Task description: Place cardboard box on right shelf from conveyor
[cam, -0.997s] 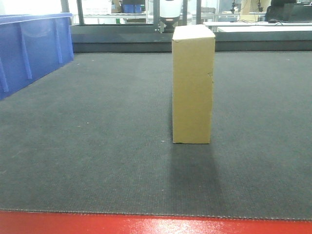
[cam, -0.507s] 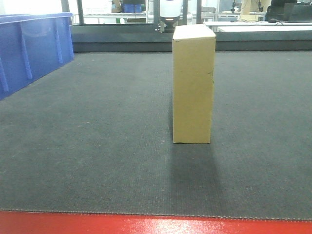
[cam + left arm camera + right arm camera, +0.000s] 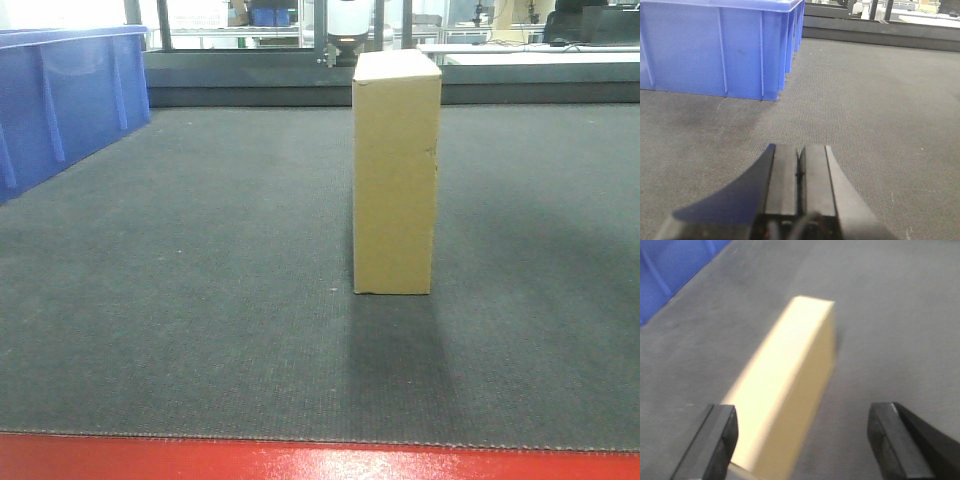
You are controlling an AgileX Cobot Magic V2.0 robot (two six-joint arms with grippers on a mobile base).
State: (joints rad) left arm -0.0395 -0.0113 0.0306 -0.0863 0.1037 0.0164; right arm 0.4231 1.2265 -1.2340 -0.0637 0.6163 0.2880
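Observation:
A plain tan cardboard box (image 3: 395, 172) stands upright on the dark-grey conveyor (image 3: 200, 300) with its red frame edge along the bottom. In the right wrist view the cardboard box (image 3: 785, 385) runs away from the camera, blurred, between the wide-apart fingers of my right gripper (image 3: 802, 432), which is open above it; its left finger (image 3: 715, 437) is close beside the box's top face. My left gripper (image 3: 800, 165) is shut with nothing in it, low over the conveyor (image 3: 880, 115). The right shelf is out of view.
A large blue plastic bin (image 3: 60, 100) stands on the belt at the far left, and the same blue bin (image 3: 720, 47) lies ahead-left of my left gripper. A dark frame rail (image 3: 250, 80) bounds the belt's far side.

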